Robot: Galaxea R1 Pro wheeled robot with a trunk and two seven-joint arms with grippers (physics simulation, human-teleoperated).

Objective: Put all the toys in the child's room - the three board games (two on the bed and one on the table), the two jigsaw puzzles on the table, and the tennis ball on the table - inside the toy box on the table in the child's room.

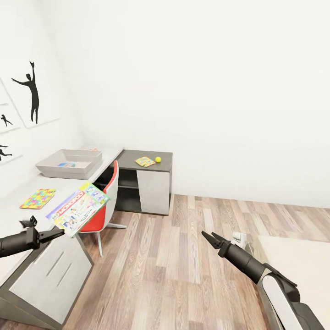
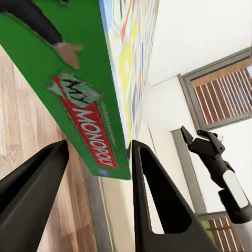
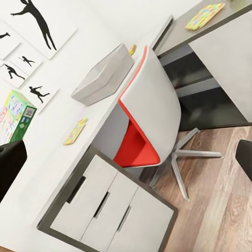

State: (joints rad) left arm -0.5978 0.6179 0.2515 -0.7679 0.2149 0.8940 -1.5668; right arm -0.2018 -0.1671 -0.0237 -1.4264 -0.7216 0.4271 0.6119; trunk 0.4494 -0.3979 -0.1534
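- The left gripper (image 1: 58, 232) was seen at the lower left of the head view, its fingers (image 2: 157, 210) clamped on the edge of a board game (image 1: 79, 207).
- In the left wrist view, the green edge of the board game (image 2: 79, 100) was gripped between the two dark fingers, and the word MONOPOLY was legible on it.
- The held board game was tilted above the near end of the table (image 1: 68, 185), left of centre in the head view.
- The right gripper (image 1: 208, 237) was seen at the lower centre-right of the head view, over the wood floor (image 1: 183, 256); its fingers were spread apart and nothing was held.
- The toy box (image 1: 68, 163) was located on the table at the left of the head view; a small flat coloured item, too small to identify, lay inside it.
- A jigsaw puzzle (image 1: 38, 198) lay flat on the table at the far left, apart from the toy box.
- A second jigsaw puzzle (image 1: 145, 161) lay on the lower dark section of the table, near the centre of the head view.
- The tennis ball (image 1: 158, 159) rested just beside that second puzzle.
- A red and white chair (image 1: 103, 201) stood against the table.
- A corner of the bed (image 1: 298, 261) was seen at the lower right of the head view.
- Black silhouette pictures (image 1: 30, 91) hung on the wall at the upper left.
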